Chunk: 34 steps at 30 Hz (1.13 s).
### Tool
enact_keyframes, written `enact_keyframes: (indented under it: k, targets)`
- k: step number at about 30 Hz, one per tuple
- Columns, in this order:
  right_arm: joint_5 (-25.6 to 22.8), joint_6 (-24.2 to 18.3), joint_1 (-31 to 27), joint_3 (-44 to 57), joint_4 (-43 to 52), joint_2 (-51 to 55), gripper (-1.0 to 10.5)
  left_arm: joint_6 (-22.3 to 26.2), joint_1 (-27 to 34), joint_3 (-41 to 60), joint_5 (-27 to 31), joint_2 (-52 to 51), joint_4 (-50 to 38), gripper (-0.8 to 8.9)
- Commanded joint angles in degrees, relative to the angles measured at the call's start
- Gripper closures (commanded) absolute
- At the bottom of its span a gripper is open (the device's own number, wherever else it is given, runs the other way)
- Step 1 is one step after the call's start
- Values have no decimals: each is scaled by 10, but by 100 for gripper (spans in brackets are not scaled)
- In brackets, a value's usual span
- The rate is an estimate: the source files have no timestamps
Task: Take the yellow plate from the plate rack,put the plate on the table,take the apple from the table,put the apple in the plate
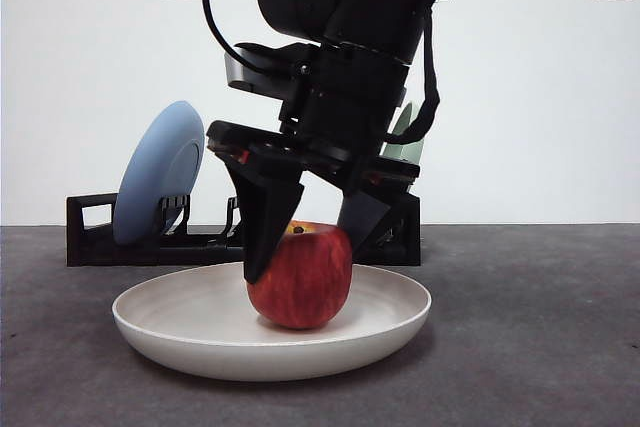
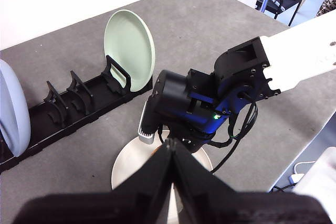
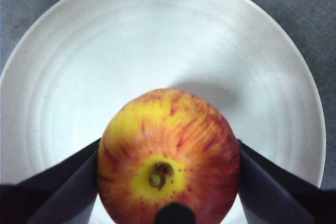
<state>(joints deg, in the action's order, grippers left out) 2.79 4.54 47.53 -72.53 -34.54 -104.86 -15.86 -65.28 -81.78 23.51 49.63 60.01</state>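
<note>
Gripping the apple [image 1: 300, 287] from above, the right tool [image 1: 305, 247] has one black jaw on each side of the fruit, both touching its skin. The apple sits stem-up inside the plate [image 1: 190, 322], its base on the plate's floor near the middle. In the right wrist view the apple [image 3: 168, 156] shows red streaks over a yellow patch around the stem, with the jaws pressed to its two flanks and the plate [image 3: 157, 40] spreading pale and round beneath it.

The plate lies flat on the worktop [image 1: 540, 347], in front of the rack [image 1: 90, 242]. The rack runs along the back of the worktop, with a loop handle at its end. A blue plate [image 1: 155, 182] leans upright in the rack near that handle, and a green plate [image 1: 410, 137] stands at the other end, mostly hidden behind the arm in the front view. Between them the slots are bare.

The left tool [image 2: 172, 153] hangs high above the worktop, away from everything, its jaws pressed together with nothing between them. From its camera the rack [image 2: 79, 103], the green plate [image 2: 129, 48], an edge of the blue plate [image 2: 13, 108], and the right arm [image 2: 210, 108] over the plate [image 2: 128, 169] are visible.
</note>
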Motion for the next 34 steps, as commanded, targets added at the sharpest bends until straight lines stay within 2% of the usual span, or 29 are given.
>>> enact_keyframes:
  k: [1,9,11,14,16,25,34]
  targets:
    - [-2,4,2,2,-4,-14,958,7,1,2,1,-2,0,822]
    - [0,4,2,2,-19,-40,929,11,1,2,1,-2,7,822]
    - [0,4,3,2,-17,-40,776,11,1,2,1,-2,8,822]
    - [0,7,4,2,-19,-38,427,12,1,2,1,-2,8,822]
    - [3,10,6,2,-20,-37,355,13,1,2,1,-2,8,822]
    - [1,17,9,0,-11,-2,348,14,1,2,1,-2,13,822]
    - [-31,24,9,-1,-63,129,349,14,1,2,1,-2,19,822]
